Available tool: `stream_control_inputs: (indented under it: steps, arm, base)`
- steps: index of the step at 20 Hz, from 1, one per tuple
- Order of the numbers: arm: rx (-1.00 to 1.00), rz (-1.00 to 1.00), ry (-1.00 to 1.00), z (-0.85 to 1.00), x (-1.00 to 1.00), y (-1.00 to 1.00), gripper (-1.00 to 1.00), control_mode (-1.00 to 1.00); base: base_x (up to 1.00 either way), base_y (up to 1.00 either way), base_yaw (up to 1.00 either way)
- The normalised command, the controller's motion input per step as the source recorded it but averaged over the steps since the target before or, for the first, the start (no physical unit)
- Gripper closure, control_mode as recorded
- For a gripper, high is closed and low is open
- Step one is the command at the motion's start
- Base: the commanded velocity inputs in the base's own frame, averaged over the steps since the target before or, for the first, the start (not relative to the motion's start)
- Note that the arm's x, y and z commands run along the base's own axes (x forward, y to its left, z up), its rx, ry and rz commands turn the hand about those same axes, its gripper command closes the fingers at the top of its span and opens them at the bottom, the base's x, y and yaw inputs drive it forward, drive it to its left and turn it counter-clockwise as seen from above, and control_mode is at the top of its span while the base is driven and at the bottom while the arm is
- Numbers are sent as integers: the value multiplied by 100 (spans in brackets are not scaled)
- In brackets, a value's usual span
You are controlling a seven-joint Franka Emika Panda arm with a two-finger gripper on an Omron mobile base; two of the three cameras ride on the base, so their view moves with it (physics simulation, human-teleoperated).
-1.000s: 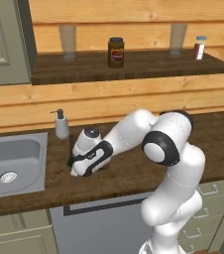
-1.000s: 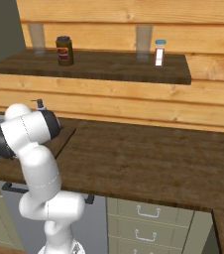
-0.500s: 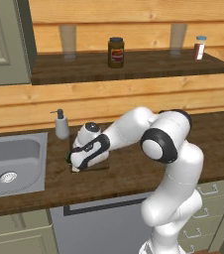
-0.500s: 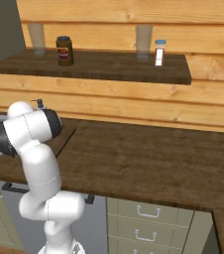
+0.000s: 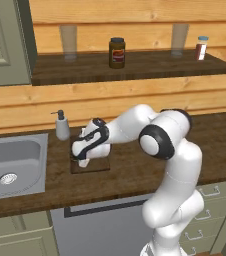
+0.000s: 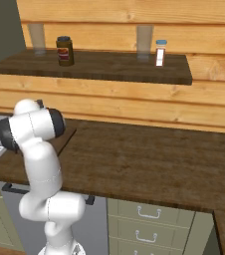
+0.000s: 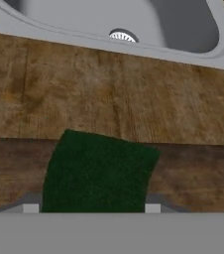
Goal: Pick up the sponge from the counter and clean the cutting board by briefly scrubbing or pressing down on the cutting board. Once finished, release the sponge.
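In the hand view the sponge [image 7: 99,171] shows its dark green face, held between my gripper's [image 7: 91,207] two fingertips [image 7: 30,207]. The gripper is shut on the sponge. Under it lies the dark cutting board [image 7: 198,173], and the sponge reaches up to the board's edge toward the sink. In the left base view the gripper [image 5: 81,160] is low over the left end of the cutting board [image 5: 99,165] on the counter [image 5: 135,175], and the hand hides the sponge. From the right base view, the arm [image 6: 32,130] covers the hand and only a corner of the board [image 6: 67,135] shows.
The steel sink [image 5: 15,165] with its drain [image 7: 122,35] lies just left of the board. A soap dispenser [image 5: 61,125] stands behind the board. The wall shelf [image 5: 135,62] carries a jar [image 5: 117,52], two glasses and a small bottle [image 5: 201,48].
The hand has lifted a little off the cutting board, keeping the sponge in its grip.
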Motion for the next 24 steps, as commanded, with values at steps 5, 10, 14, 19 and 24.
stream_control_inputs:
  steps: [5,10,14,19,24]
  arm:
    - [0,5,0,0,55,-17,100,-100]
    - [0,1,0,0,58,-7,100,-100]
    - [0,0,0,0,44,-9,100,-100]
    - [0,0,0,0,27,-13,100,-100]
    - [-7,0,0,0,-7,-39,100,-100]
  base:
    - [0,0,0]
    - [0,0,0]
    - [0,0,0]
    - [0,0,0]
    - [0,0,0]
